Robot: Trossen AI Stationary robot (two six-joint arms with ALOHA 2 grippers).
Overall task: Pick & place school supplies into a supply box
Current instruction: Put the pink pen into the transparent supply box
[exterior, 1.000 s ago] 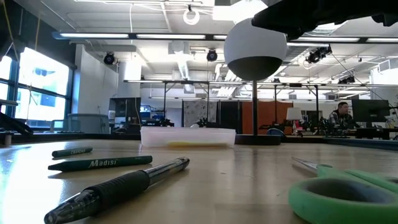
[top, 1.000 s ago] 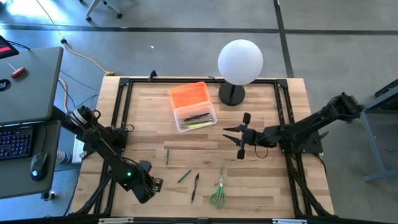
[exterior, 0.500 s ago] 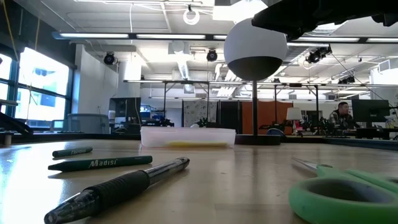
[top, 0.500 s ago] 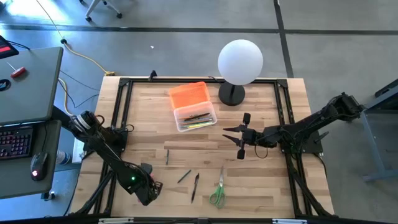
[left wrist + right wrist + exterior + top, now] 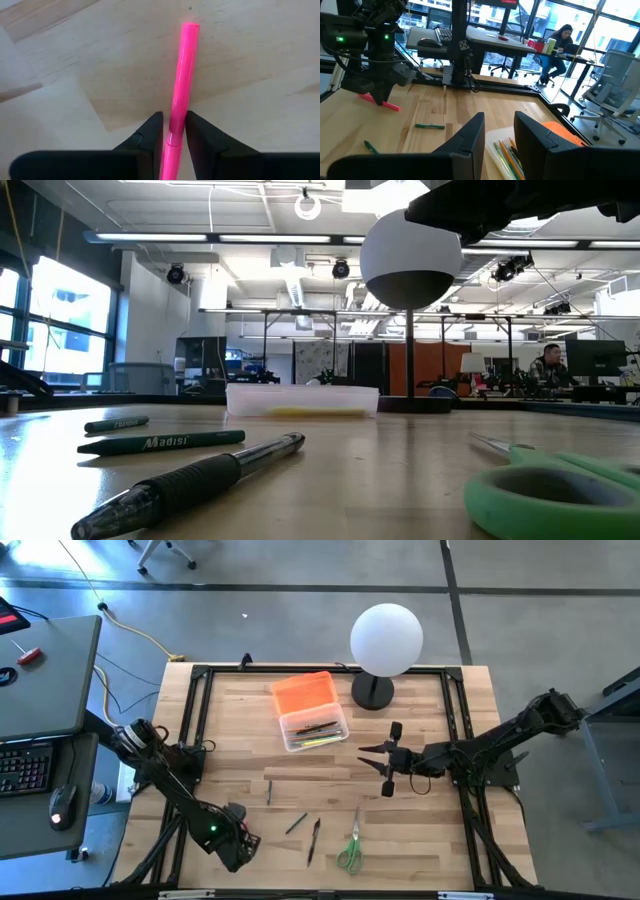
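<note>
On the table (image 5: 420, 840), a white globe lamp (image 5: 386, 638) stands at the far edge, the box (image 5: 313, 725) beside it. Right pincer (image 5: 372, 762) hovers open mid-table. Left pincer (image 5: 173, 131), near the front-left corner, is closing on a pink marker (image 5: 181, 85). Scissors (image 5: 350, 850) and pens (image 5: 312, 840) lie along the front edge.

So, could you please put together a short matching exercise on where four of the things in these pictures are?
Things:
1. pink marker
2. green scissors
3. supply box
4. right gripper

Places:
A. beside the globe lamp's base
B. between the left gripper's fingers
C. on the table's near edge, untouched
D. open above mid-table

Pairs: 1-B, 2-C, 3-A, 4-D
</note>
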